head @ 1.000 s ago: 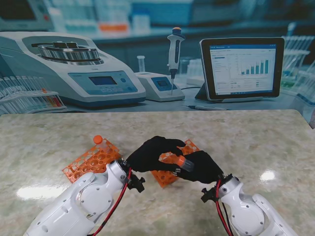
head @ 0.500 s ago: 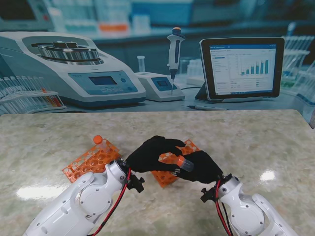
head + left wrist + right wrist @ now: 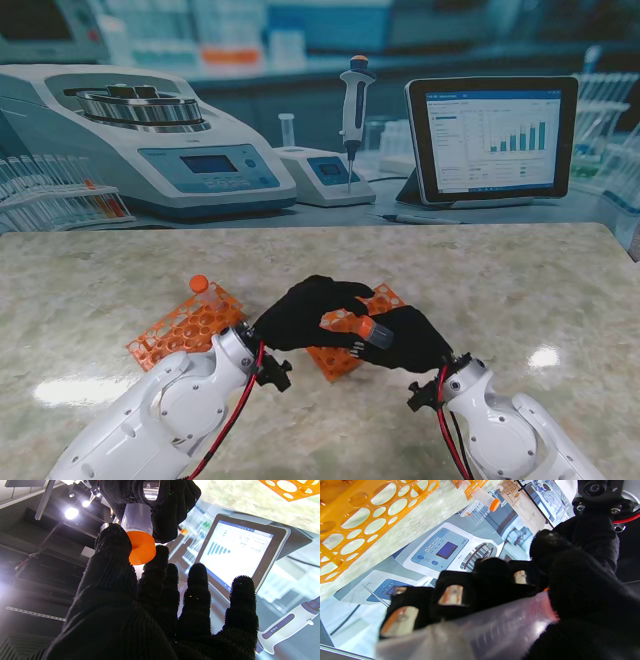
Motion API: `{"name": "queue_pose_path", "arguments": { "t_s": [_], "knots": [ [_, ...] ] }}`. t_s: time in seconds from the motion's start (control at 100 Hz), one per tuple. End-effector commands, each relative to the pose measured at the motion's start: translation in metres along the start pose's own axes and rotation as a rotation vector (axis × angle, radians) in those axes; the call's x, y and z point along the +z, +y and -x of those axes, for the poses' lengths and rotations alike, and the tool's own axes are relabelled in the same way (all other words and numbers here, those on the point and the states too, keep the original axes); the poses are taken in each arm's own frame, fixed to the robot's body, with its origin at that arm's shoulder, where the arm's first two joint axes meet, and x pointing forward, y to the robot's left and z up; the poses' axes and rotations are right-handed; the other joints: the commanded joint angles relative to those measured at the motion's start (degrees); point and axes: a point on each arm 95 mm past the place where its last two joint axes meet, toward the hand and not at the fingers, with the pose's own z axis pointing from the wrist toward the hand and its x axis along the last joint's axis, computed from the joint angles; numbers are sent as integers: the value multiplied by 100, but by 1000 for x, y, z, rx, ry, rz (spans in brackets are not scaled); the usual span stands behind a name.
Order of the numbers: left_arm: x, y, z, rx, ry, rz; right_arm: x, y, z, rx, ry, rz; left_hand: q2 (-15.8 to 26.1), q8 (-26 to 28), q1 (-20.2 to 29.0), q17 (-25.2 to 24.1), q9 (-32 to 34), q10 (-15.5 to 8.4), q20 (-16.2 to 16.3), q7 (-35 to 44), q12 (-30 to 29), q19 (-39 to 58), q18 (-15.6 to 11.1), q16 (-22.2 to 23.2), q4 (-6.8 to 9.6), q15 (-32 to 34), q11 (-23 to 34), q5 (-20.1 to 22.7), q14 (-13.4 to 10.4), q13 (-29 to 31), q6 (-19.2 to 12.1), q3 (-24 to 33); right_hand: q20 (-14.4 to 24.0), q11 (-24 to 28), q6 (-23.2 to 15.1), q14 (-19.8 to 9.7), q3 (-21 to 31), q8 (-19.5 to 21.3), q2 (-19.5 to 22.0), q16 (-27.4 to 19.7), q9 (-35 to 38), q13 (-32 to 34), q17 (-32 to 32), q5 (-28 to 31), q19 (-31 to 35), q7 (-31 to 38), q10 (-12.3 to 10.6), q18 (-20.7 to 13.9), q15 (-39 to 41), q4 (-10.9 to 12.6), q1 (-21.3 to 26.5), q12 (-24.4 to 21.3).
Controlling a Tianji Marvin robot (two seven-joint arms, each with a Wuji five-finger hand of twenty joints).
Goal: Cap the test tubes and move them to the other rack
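From the stand's view we see our two black-gloved hands meeting over the marble table [image 3: 520,280], in front of us. Our right hand [image 3: 405,340] is wrapped around a clear test tube [image 3: 379,337], which lies tilted with its mouth toward our left hand [image 3: 305,312]. Our left hand pinches the orange cap [image 3: 366,327] right at that mouth; the cap touches the tube's end, though we cannot tell how far it is seated. Under and behind the hands lies one orange rack [image 3: 335,358], partly hidden. A second orange rack [image 3: 185,325] sits to the left, with a capped tube [image 3: 199,285] standing at its far corner.

In the left wrist view, our left hand [image 3: 155,610] shows the thumb [image 3: 112,545] and one fingertip on opposite sides of the orange cap [image 3: 141,547], gripping it, while the other three fingers stand straight and apart, touching nothing. The test tube [image 3: 137,517] runs on from the cap into the closed right hand [image 3: 172,505]. A corner of an orange rack [image 3: 292,490] shows beyond the hands.

In the right wrist view, our right hand [image 3: 570,600] has its fingers [image 3: 450,592] curled over the test tube [image 3: 495,627], which lies across the palm, blurred and close. An orange rack [image 3: 357,520] lies on the table, and the other rack [image 3: 470,486], farther off, carries the capped tube [image 3: 486,500].
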Motion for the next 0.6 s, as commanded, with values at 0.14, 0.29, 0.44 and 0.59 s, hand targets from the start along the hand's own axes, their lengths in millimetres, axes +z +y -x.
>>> {"name": "queue_pose_path", "arguments": {
  "t_s": [0.14,0.29,0.44,0.59],
  "knots": [
    [0,-3,-2,4,-1,-11,0,-3,-1,8,-5,-6,869,590,1216,-8,70,-241,-122,1127,-7,203,23,55,329,66,28,369,-228,159,-1282,716,207,-10,-195,-499,-22,108,130,406,228,217,459,53,1582,304,-24,-463,1193,-116,273,87],
    [1,-2,-2,-4,0,-12,0,-4,-1,8,-5,-8,879,618,1225,-14,77,-231,-124,1114,-2,201,24,60,332,69,29,364,-226,158,-1280,707,207,-14,-196,-499,-28,109,134,406,228,217,459,52,1582,303,-21,-463,1193,-117,270,86],
    [2,0,-3,-11,5,-1,0,-4,-1,7,-6,-8,886,623,1233,-17,73,-230,-126,1092,0,198,31,61,334,67,22,367,-217,152,-1286,693,207,-12,-201,-499,-29,110,134,406,228,217,459,51,1582,302,-23,-463,1193,-117,272,87],
    [2,3,-3,-11,7,17,0,-4,-1,7,-6,-8,875,621,1250,-23,71,-229,-129,1080,-1,191,28,58,339,61,15,378,-229,149,-1297,692,207,-11,-201,-497,-30,110,134,405,230,216,459,51,1582,302,-24,-463,1192,-117,273,88]
  ]
}}
